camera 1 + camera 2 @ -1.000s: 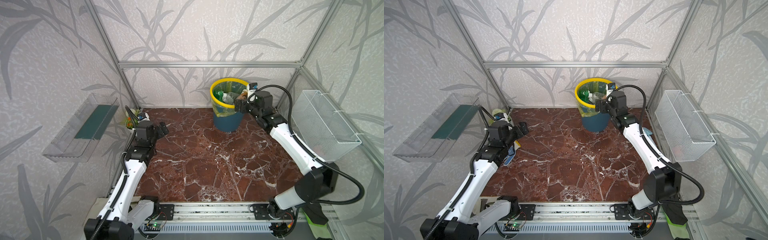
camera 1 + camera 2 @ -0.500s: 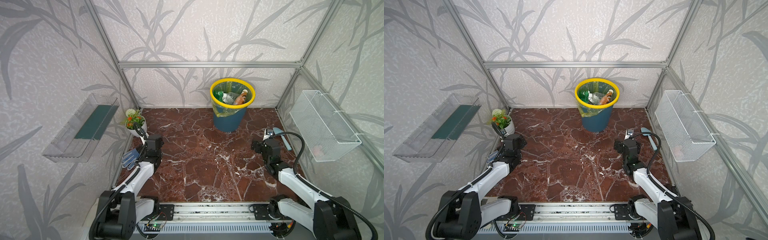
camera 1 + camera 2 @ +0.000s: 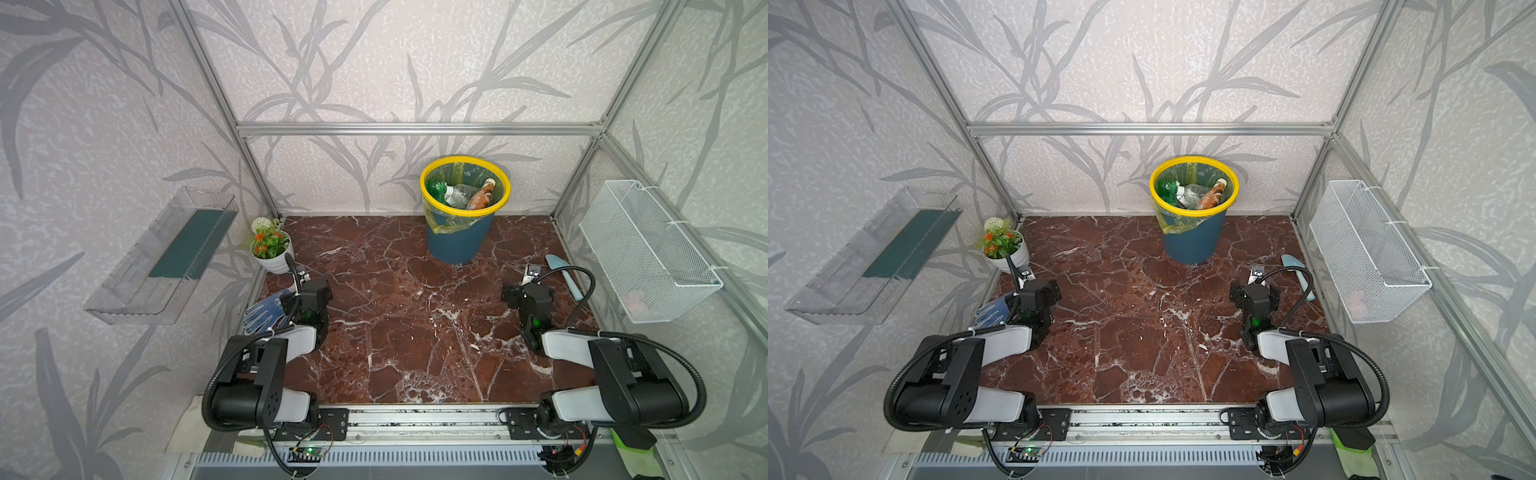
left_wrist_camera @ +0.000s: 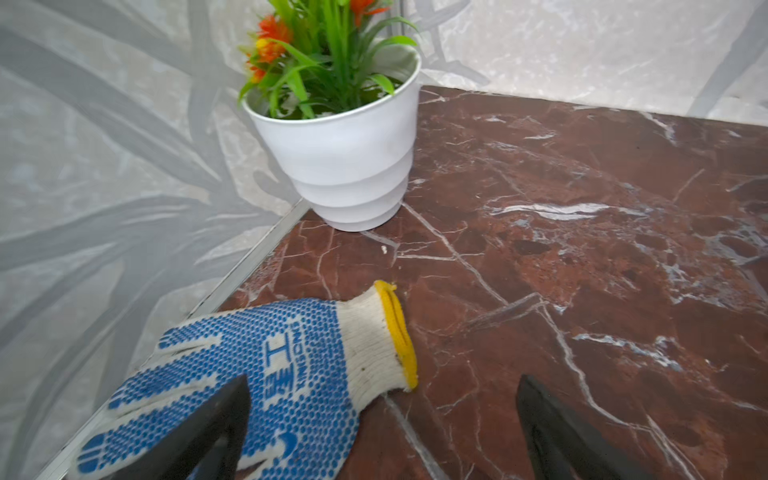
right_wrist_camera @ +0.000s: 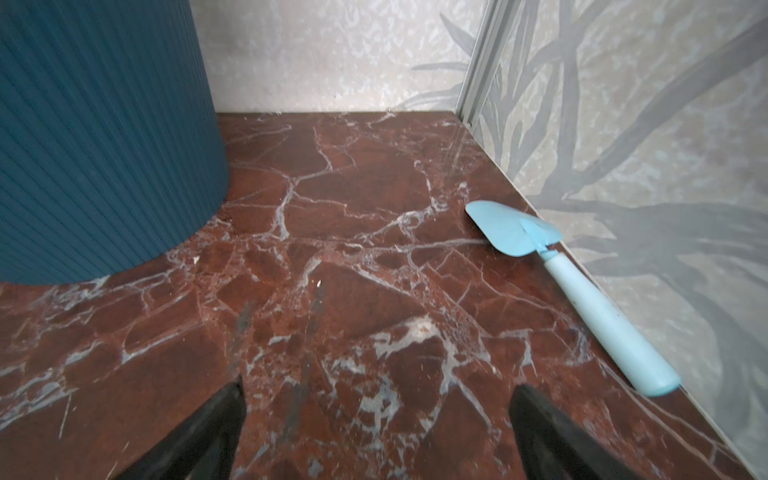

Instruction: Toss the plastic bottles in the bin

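Your left gripper (image 4: 382, 381) and right gripper (image 5: 376, 388) are both standing open and empty; the bottles (image 3: 464, 194) are lying in the bin (image 3: 456, 245).

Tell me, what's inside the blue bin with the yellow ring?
Inside the bin, within its yellow-green liner, lie a green bottle, a clear bottle and a brown bottle with a white cap. Anything beneath them is covered.

One bin (image 3: 457, 243), three visible bottles (image 3: 478, 198), one glove (image 3: 261, 314), one trowel (image 3: 566, 279), one pot (image 3: 277, 261)
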